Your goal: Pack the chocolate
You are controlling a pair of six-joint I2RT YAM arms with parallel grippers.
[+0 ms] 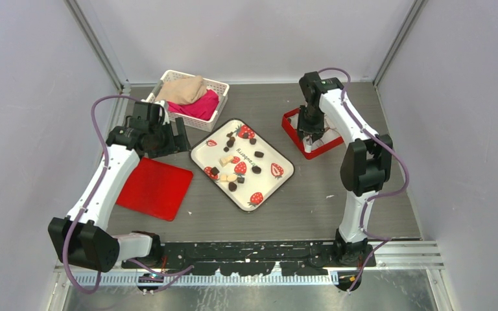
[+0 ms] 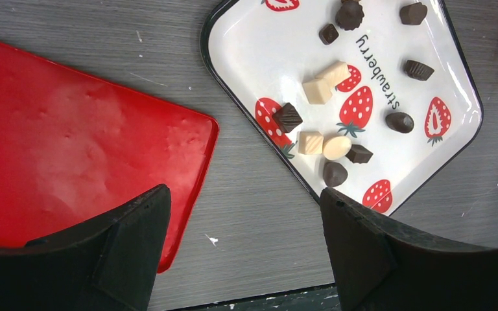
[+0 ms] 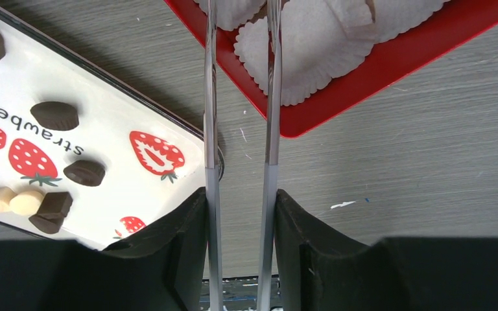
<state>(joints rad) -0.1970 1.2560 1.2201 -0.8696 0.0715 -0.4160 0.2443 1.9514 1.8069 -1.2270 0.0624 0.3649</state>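
The right claw is gripping a pair of tongs by the handle end, its fingers pressing on both steel blades. The blades are reaching toward 12 o'clock over the red box and its white paper cups. Their tips are lying outside the wrist view, so I cannot tell whether they are carrying anything. The left claw is hanging wide open and empty above the surface, with the red lid at its 9 o'clock.

The chocolate is lying loose on the strawberry tray at mid-surface, dark lumps mixed with a few pale ones. Seen from above, the red box is sitting at the tray's 2 o'clock.

Each piece is looking light, hard and smooth, so it is likely to slip or roll from steel blades. Too hard a squeeze is likely to mark it. The best hold is probably low across two opposite sides, with gentle pressure.
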